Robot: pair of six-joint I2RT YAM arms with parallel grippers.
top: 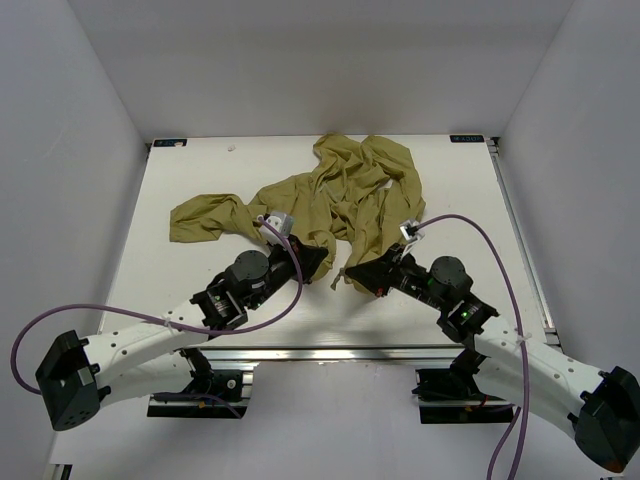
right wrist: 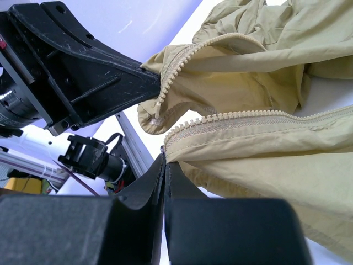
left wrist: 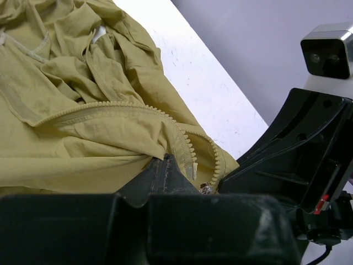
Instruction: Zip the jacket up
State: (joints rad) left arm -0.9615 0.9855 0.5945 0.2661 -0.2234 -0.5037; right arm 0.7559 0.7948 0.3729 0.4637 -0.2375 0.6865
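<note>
At lower centre overhead, the left end effector point(top: 320, 266) and right end effector point(top: 351, 277) each clamp the unzipped hem of the olive jacket point(top: 340, 190). Its remainder lies crumpled on the bench point(top: 460, 190).

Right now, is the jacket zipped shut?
No: on the jacket the two zipper tooth rows lie apart, unjoined.

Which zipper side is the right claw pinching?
The lower zipper side, the straighter one; its end sits in the shut right gripper. The curved upper zipper side leads to the left gripper.
</note>
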